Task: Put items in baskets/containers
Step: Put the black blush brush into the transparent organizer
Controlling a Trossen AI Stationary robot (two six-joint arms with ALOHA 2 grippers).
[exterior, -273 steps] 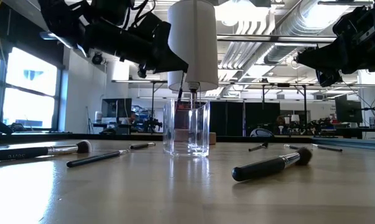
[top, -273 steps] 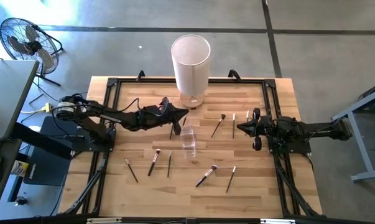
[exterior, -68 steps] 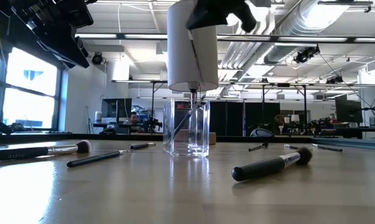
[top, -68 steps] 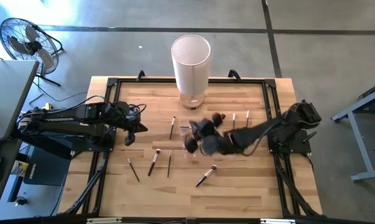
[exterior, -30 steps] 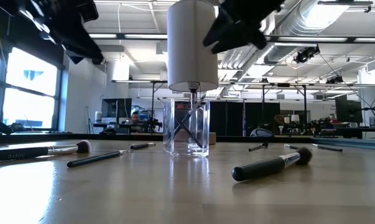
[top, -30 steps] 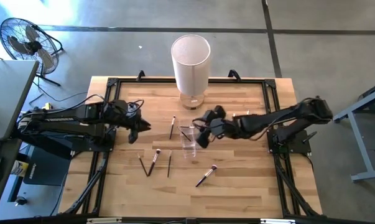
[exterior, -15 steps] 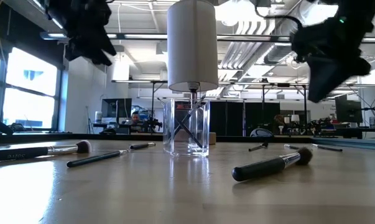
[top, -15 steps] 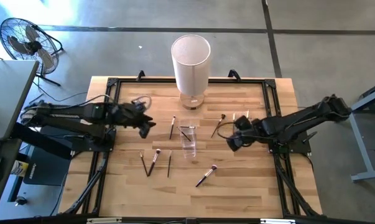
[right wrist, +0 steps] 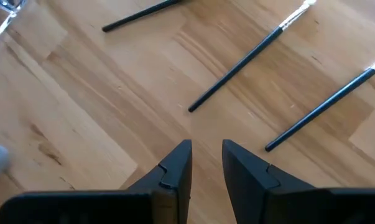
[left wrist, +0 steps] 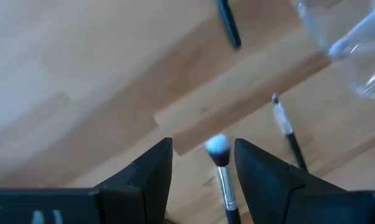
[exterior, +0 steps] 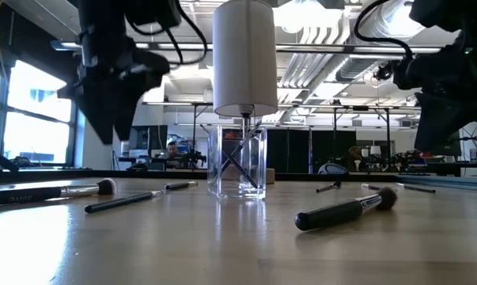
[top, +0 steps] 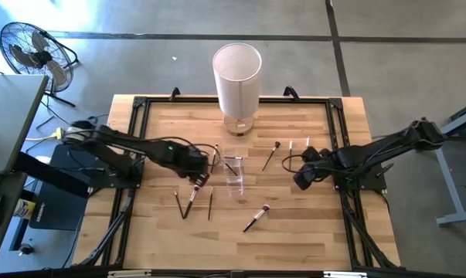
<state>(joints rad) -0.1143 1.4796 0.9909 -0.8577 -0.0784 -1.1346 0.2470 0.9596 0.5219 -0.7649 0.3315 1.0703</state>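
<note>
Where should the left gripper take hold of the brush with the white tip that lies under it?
Grip the thin handle of the brush, just behind its white tip, from straight above. It lies flat on the table, and the left gripper already has open fingers on both sides.

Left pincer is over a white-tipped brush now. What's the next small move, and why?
Probably lower the left pincer straight down and close on the white-tipped brush. Its fingers are open with the brush's tip and metal collar lying between them on the table, and the clear cup, already holding brushes, stands close by.
</note>
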